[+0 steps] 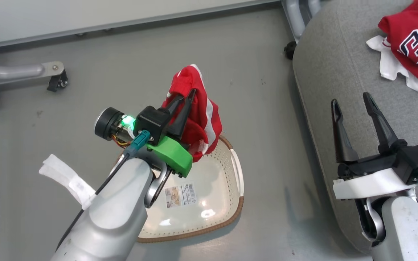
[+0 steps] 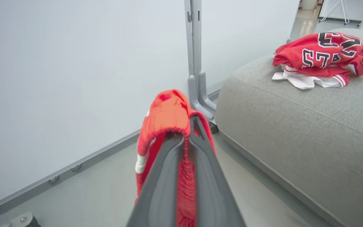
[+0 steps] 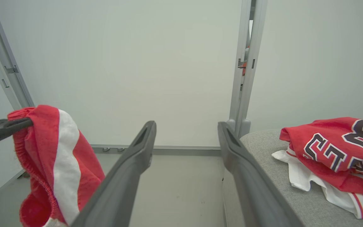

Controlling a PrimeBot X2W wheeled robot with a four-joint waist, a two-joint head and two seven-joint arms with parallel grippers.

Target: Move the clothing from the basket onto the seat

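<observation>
Gripping red shorts (image 1: pixel 201 112) with a broad white stripe in left gripper (image 1: pixel 186 95), fingers pinched together on the elastic waistband. Hanging up off the basket (image 1: pixel 230 214), over its 12 o'clock rim in head view. Lowest fold close to that rim, contact there unclear.

Basket on grey floor (image 1: pixel 158 54), just past centre toward 6 o'clock. Cream, perforated, brown rim, barcode sticker (image 1: pixel 180 194) on the bottom.

Right gripper (image 1: pixel 351 99) at 4 o'clock, fingers spread wide apart with nothing between them, over the 8 o'clock edge of the grey sofa cushion (image 1: pixel 339 72).

Red jersey (image 1: pixel 412 40) with black white-edged numerals crumpled on that cushion at 2 o'clock, white trim sticking out at its 8 o'clock side, well apart from right gripper.

Cushion at 3 o'clock of basket, near, not touching.

Castor (image 1: pixel 54 81) on a grey frame leg at 10 o'clock.

Left wrist view: jersey at 2 o'clock, past the shorts. Right wrist view: shorts at 8 o'clock, jersey at 4 o'clock.
</observation>
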